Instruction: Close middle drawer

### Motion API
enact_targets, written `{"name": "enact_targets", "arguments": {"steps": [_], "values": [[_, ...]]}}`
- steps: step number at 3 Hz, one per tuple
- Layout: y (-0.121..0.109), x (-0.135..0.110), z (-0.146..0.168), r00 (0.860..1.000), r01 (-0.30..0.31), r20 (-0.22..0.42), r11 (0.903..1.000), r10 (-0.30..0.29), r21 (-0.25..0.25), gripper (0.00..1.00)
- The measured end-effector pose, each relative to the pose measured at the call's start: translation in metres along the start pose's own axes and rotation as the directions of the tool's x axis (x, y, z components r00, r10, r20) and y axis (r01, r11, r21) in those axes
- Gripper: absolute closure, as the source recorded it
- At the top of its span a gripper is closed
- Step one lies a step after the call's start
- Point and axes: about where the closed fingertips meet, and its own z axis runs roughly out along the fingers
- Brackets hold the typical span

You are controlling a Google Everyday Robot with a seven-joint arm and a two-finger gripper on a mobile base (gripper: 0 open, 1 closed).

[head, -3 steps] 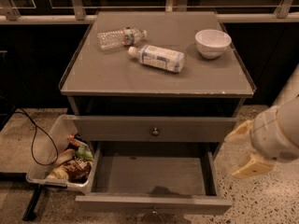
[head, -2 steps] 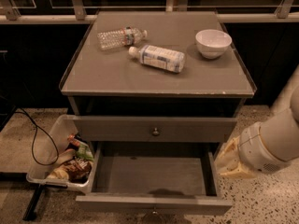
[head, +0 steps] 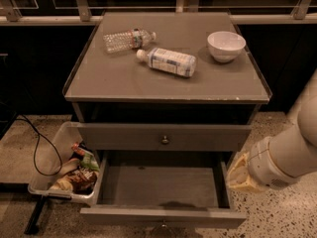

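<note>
The middle drawer point(head: 161, 187) stands pulled out from the cabinet point(head: 119, 81), below the upper knobbed front point(head: 198, 137), interior exposed. The gripper point(head: 239, 175) sits at the cabinet's lower right, just beside the drawer's right wall. It is clenched.

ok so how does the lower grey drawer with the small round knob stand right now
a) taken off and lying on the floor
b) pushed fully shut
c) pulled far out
c: the wide grey middle drawer is pulled far out with its inner floor showing, its front well forward of the grey knobbed drawer front above. The gripper is just outside the drawer's right side wall.
</note>
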Motion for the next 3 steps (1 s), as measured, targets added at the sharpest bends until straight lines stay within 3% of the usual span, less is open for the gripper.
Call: {"name": "enact_targets", "arguments": {"steps": [1, 2, 3], "values": [[0.002, 0.014, 0.055, 0.998, -0.058, 0.006, 0.9983, 0.058, -0.006, 1.00], [-0.002, 0.031, 0.101, 0.993, -0.091, 0.074, 0.9949, 0.087, 0.044, 1.00], [-0.012, 0.051, 0.143, 0.987, -0.083, 0.149, 0.9911, 0.066, 0.105, 1.00]]}}
